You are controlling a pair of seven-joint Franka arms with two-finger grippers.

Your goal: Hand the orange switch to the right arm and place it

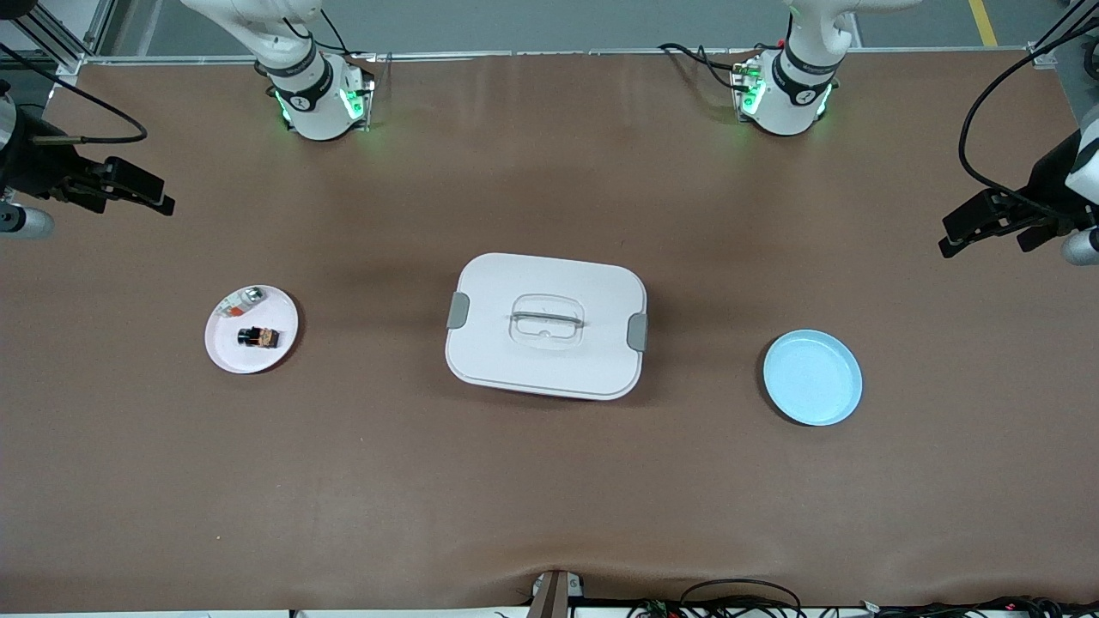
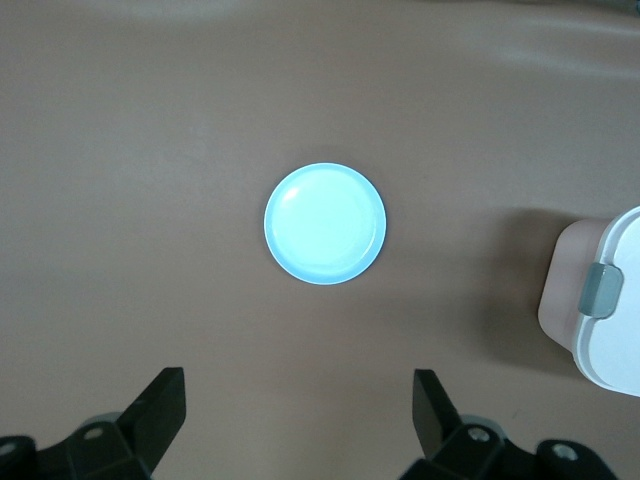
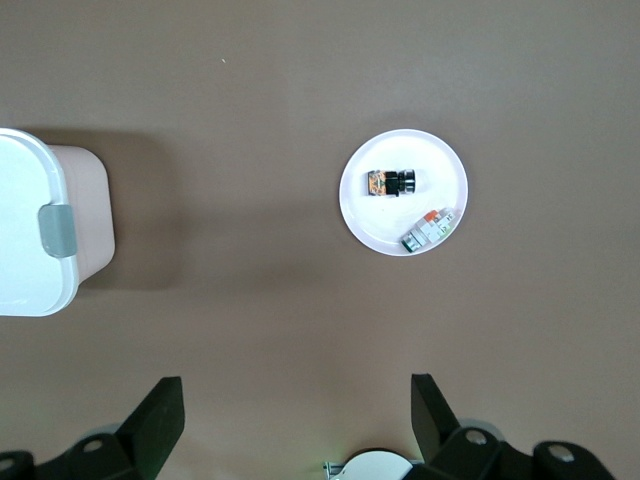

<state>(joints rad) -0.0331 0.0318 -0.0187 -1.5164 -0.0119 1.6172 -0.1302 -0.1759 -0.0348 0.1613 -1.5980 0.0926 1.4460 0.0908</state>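
The blue plate (image 1: 812,378) lies nearest, toward my left arm's end. The lidded box (image 1: 546,325) sits mid-table. The switch (image 1: 258,337) lies on the white plate (image 1: 225,352). My left gripper (image 2: 300,405) and right gripper (image 3: 298,408) hang spread, empty, over the table's ends.

Both arms wait, raised off the table. Left hand (image 1: 987,225) hangs over the left arm's end of the table, fingers (image 2: 160,405) spread wide, holding nothing. Right hand (image 1: 142,193) over the right arm's end, fingers (image 3: 160,412) likewise apart, holding nothing.
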